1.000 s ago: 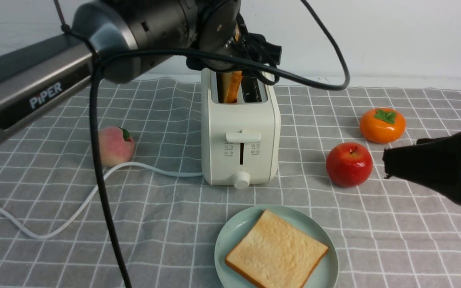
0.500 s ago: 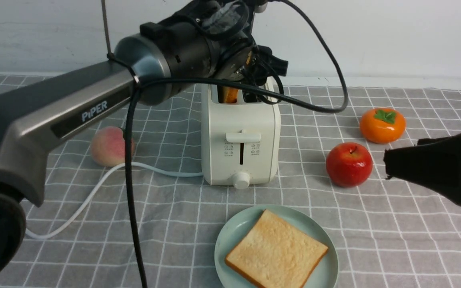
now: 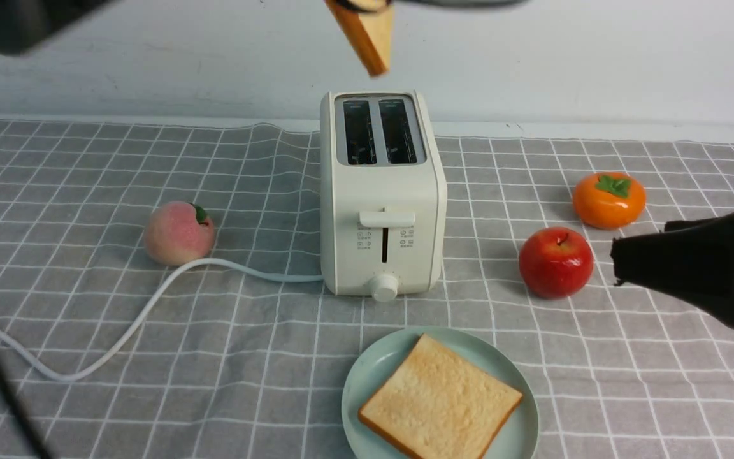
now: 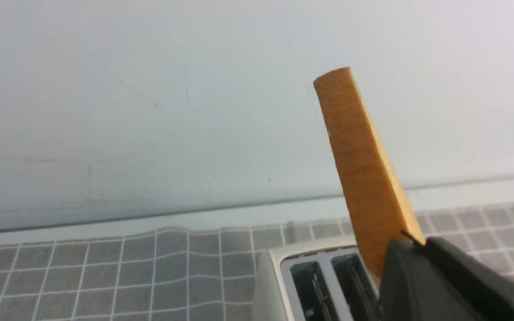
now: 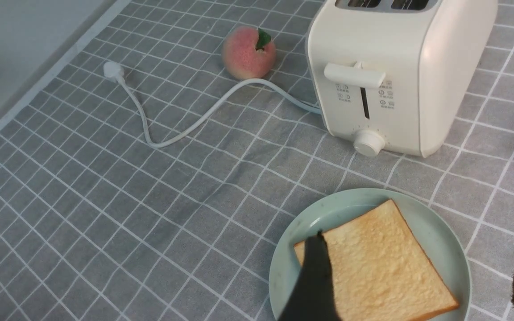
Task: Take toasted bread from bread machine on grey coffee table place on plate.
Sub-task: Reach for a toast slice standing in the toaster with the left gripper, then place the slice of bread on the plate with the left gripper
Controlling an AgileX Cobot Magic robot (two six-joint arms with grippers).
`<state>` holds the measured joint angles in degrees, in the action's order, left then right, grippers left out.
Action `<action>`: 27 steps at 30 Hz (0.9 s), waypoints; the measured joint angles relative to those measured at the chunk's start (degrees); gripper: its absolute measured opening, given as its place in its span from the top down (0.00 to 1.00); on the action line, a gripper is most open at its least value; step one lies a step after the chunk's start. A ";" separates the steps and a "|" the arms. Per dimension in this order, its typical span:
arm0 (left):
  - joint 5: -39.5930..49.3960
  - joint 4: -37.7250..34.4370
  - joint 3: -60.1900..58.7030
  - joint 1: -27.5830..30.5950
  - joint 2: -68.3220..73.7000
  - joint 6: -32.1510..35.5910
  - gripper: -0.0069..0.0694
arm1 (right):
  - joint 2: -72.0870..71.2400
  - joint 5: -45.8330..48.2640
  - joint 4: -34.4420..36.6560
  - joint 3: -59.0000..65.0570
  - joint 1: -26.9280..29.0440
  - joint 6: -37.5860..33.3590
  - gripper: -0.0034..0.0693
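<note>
The cream-white bread machine [image 3: 380, 204] stands mid-way on the grey coffee table [image 3: 214, 357], both slots empty. My left gripper [image 4: 411, 243] is shut on one slice of toasted bread [image 4: 359, 165] and holds it edge-up high above the toaster; in the front view only the slice's lower corner [image 3: 367, 35] shows at the top edge. The second slice [image 3: 440, 398] lies flat on the mint-green plate [image 3: 367, 376] in front of the toaster. My right gripper [image 3: 622, 264] is open and empty at the right; in its wrist view its fingers [image 5: 315, 276] frame the plate [image 5: 292, 232].
A peach [image 3: 178, 233] lies left of the toaster, with the white power cord [image 3: 150, 299] curling past it. A red apple [image 3: 555, 261] and an orange persimmon [image 3: 608, 199] sit to the right, near my right gripper. A pale wall runs behind the table.
My left arm has risen out of the front view, pulling the toast up out of the toaster's left slot. The right arm has not moved.
</note>
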<state>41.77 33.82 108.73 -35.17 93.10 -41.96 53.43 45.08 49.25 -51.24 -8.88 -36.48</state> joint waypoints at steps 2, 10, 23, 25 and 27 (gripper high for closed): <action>4.59 -4.01 0.27 0.00 -5.67 2.13 0.93 | 0.00 -0.12 0.00 0.00 0.00 0.00 0.20; 29.24 -29.75 -2.83 0.00 -10.14 23.49 0.93 | -0.07 -1.66 0.00 0.00 0.00 0.00 0.20; 5.91 -63.21 -25.47 0.00 6.12 51.38 0.93 | -0.07 1.94 0.00 0.00 0.00 0.00 0.20; 4.49 -63.50 -25.69 0.00 6.93 51.54 0.93 | -0.07 2.98 0.00 0.00 0.00 0.00 0.20; 3.84 -63.50 -25.69 0.00 6.93 51.59 0.93 | -0.07 3.54 -0.12 0.00 0.00 0.00 0.20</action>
<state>45.61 -29.68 83.04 -35.17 100.02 9.63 53.36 48.62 49.13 -51.24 -8.88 -36.48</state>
